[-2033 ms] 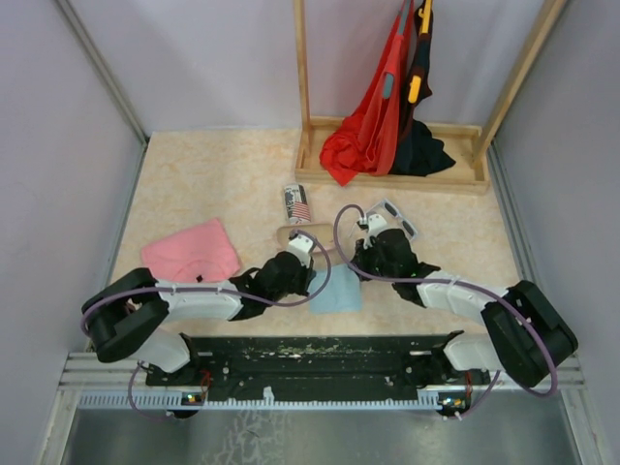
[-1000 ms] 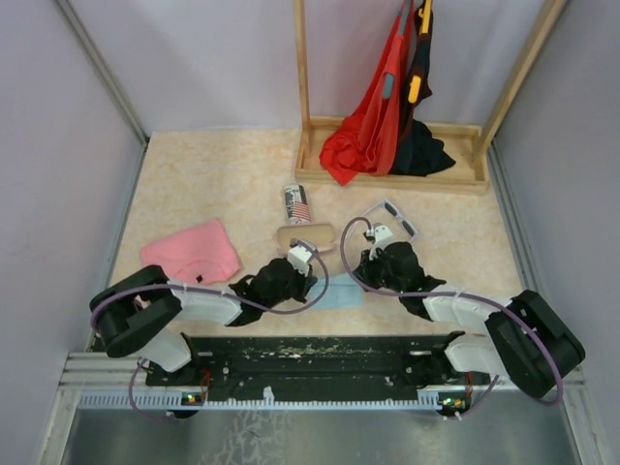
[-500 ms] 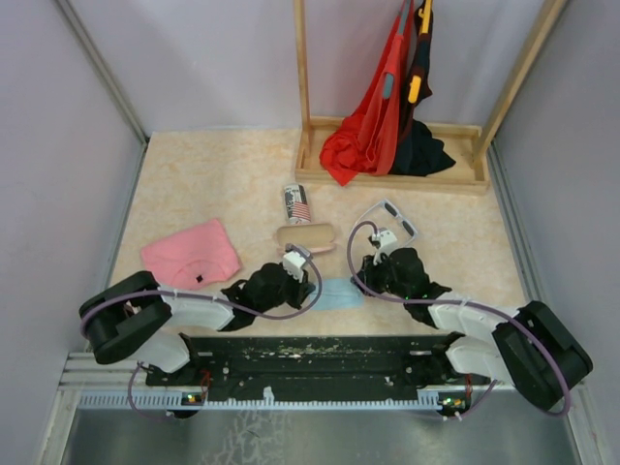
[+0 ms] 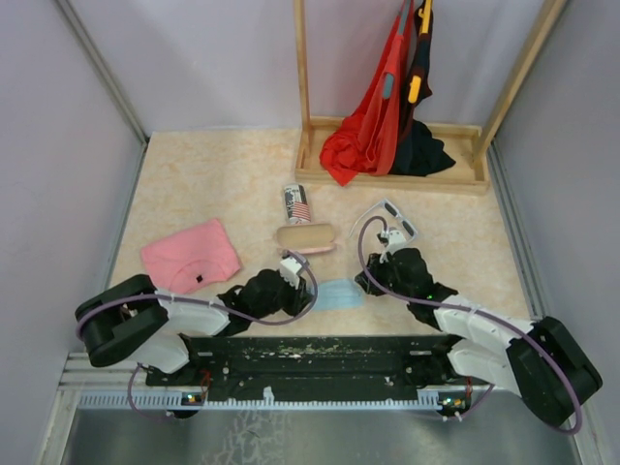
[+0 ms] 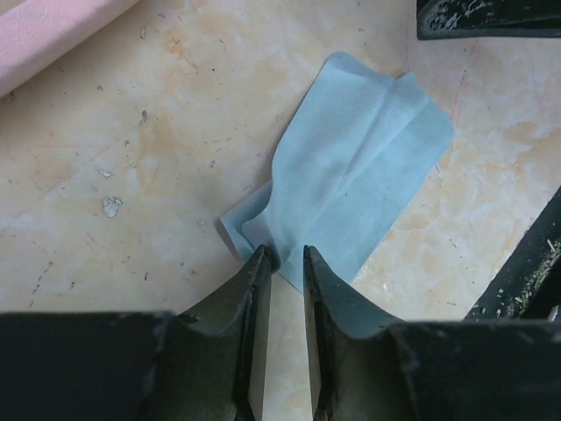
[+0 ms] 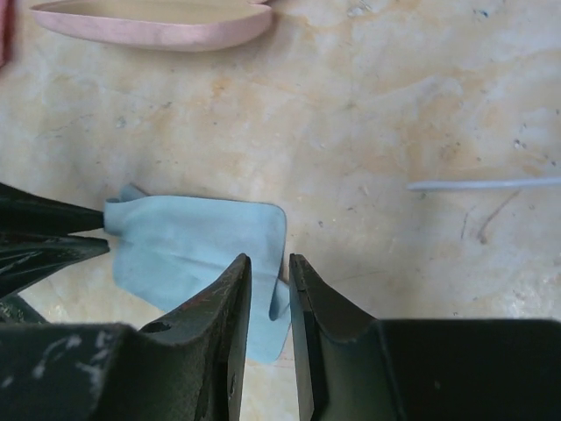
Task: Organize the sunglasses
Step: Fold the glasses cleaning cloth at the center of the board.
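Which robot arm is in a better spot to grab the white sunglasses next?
Right, probably. The right hand sits just in front of the white sunglasses, with nothing between them. The left hand is farther away, on the other side of the blue cloth.

Right gripper (image 6: 268, 267) low over the table (image 6: 394, 96), jaws a narrow slit apart, tips at the right edge of a blue cloth (image 6: 188, 246). Cloth edge showing in the slit. Left gripper (image 6: 95, 230) at the cloth's opposite corner, tips touching it. Pink case (image 6: 149, 24) at top, apart from the cloth. Thin grey bar (image 6: 486, 184) lying at right.
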### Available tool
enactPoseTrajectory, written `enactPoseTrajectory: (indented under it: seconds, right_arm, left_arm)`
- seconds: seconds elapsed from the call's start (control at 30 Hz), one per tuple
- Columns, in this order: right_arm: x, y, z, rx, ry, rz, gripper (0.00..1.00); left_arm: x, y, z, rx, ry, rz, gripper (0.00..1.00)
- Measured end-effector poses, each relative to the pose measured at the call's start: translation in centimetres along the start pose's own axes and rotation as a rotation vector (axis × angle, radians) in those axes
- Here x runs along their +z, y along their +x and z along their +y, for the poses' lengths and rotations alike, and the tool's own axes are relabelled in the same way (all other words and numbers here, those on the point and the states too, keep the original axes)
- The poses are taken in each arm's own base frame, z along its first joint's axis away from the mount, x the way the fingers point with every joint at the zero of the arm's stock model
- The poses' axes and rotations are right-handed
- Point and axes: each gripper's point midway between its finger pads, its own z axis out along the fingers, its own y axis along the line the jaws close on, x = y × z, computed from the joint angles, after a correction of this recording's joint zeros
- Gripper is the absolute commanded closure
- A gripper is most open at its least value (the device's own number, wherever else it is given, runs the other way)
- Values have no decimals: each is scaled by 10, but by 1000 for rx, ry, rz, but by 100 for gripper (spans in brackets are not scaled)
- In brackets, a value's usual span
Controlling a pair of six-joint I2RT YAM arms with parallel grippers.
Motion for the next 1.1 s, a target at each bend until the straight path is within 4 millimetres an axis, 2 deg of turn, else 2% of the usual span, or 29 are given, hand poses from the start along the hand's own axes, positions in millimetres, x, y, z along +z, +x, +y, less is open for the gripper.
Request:
enactPoseTrajectory:
  seconds: [0.13, 0.37, 0.63, 0.9, 1.1]
  right_arm:
    - [4, 9, -11, 27, 78, 94, 74]
    - [23, -3, -6, 9, 100, 185, 73]
    - [26, -1, -7, -10, 120, 266, 70]
    - [28, 2, -8, -32, 128, 329, 70]
    - [25, 11, -11, -39, 136, 368, 70]
  left_arm:
    - [0, -3, -1, -8, 1, -12, 76]
    - [0, -5, 8, -35, -54, -25, 63]
    - [7, -17, 11, -63, -110, -19, 52]
    - [16, -14, 17, -75, -172, 40, 53]
    - [18, -11, 19, -74, -192, 63, 64]
